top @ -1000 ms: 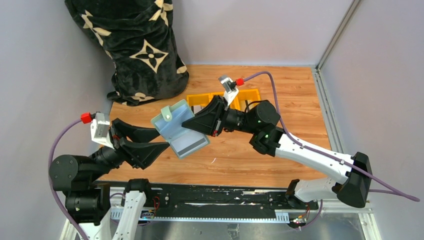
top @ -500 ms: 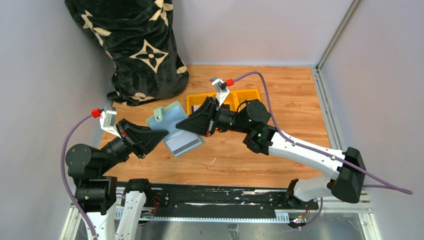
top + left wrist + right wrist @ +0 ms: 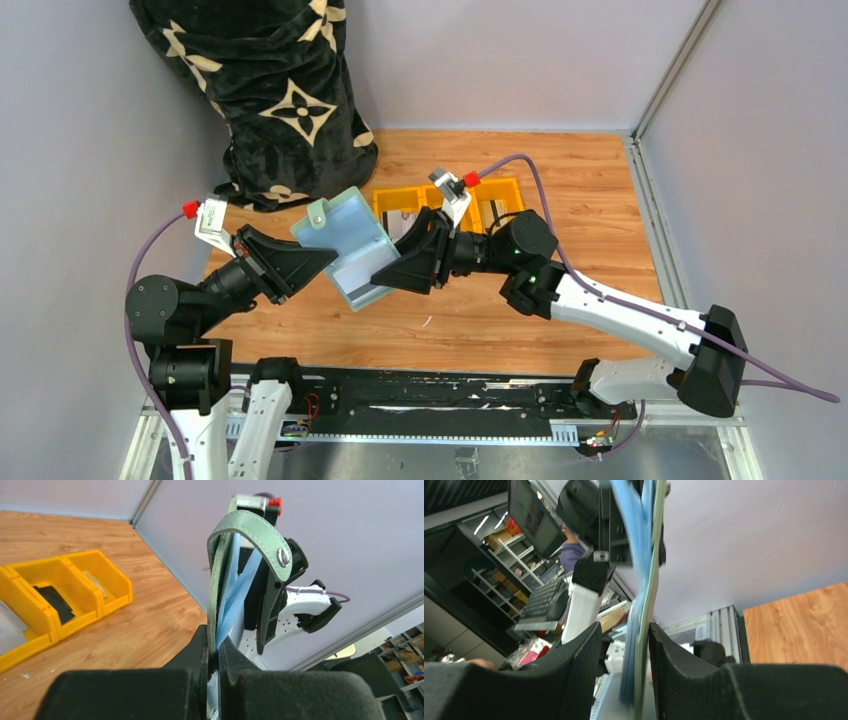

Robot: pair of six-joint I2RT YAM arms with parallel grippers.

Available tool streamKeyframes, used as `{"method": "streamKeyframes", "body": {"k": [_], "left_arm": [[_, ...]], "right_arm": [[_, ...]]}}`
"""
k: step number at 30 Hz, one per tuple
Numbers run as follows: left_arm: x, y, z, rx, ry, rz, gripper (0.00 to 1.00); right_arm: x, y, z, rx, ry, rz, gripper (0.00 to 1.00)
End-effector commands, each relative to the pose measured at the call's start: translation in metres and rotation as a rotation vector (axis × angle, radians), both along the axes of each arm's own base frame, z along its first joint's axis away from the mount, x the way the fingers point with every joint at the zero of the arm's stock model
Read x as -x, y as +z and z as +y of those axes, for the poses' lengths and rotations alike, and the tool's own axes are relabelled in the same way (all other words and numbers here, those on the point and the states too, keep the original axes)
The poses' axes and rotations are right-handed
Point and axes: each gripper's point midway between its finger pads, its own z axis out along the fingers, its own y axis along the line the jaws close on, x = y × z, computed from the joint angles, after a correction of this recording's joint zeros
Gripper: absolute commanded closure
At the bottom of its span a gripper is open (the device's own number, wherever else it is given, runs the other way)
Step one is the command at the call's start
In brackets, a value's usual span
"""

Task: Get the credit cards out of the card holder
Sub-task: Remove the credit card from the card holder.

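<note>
The sage-green card holder (image 3: 345, 238) hangs open in the air over the table between both arms. My left gripper (image 3: 328, 260) is shut on its left edge; in the left wrist view the green cover (image 3: 216, 580) and blue sleeves are pinched between the pads, with the snap tab (image 3: 270, 540) curling over the top. My right gripper (image 3: 378, 278) is open, and the holder's edge (image 3: 644, 610) stands between its spread fingers (image 3: 584, 650). A pale credit card (image 3: 350, 274) shows in the lower sleeve.
A yellow three-compartment tray (image 3: 495, 187) sits behind the right arm; its compartments (image 3: 80, 622) hold a black block and greyish flat items. A black patterned bag (image 3: 270, 90) fills the back left corner. Grey walls enclose the wooden table (image 3: 560, 190).
My left gripper has closed onto the card holder. My right gripper, shut on it before, has spread its jaws. The holder has shifted slightly towards the back.
</note>
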Motion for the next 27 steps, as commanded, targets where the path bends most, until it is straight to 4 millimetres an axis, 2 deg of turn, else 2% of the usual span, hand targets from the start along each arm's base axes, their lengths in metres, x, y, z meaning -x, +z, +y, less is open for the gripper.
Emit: {"method": "streamKeyframes", "body": {"k": [1,7,10,17,27], "left_arm": [[0.01,0.025,-0.003,0.036,-0.025,-0.036,1.0],[0.014,0.03,-0.004,0.056,-0.042,-0.015,1.0],[0.016,0.032,-0.005,0.066,-0.053,-0.006,1.0],[0.02,0.036,-0.007,0.074,-0.08,0.008,1.0],[0.022,0.038,-0.008,0.078,-0.094,0.014,1.0]], "right_arm": [[0.021,-0.006,-0.025,-0.013,0.039,-0.101,0.57],[0.011,-0.016,-0.035,0.011,-0.081,-0.125,0.57],[0.003,-0.017,-0.036,0.011,-0.132,-0.118,0.62],[0.0,-0.014,-0.035,0.003,-0.15,-0.137,0.68],[0.002,-0.021,-0.035,-0.004,-0.141,-0.156,0.68]]}}
